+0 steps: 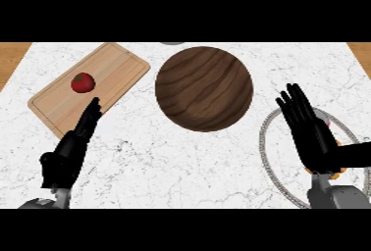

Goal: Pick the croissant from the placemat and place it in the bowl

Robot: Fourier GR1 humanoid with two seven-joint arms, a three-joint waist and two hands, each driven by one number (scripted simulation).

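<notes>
Zero task steps completed: croissant [328, 170] on placemat [270, 147], not grasped.
My right robot hand [313, 137] hovers over it, fingers straight; left robot hand [72, 144] released; transfer to wooden bowl [204, 88] remains.

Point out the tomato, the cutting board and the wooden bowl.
tomato [83, 82], head view, middle of its red skin.
cutting board [109, 68], head view, bare wood right of the tomato.
wooden bowl [204, 88], head view, middle of its surface.

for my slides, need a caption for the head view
Right hand open above the placemat, left hand open by the cutting board with a tomato; brown bowl at centre.
</notes>
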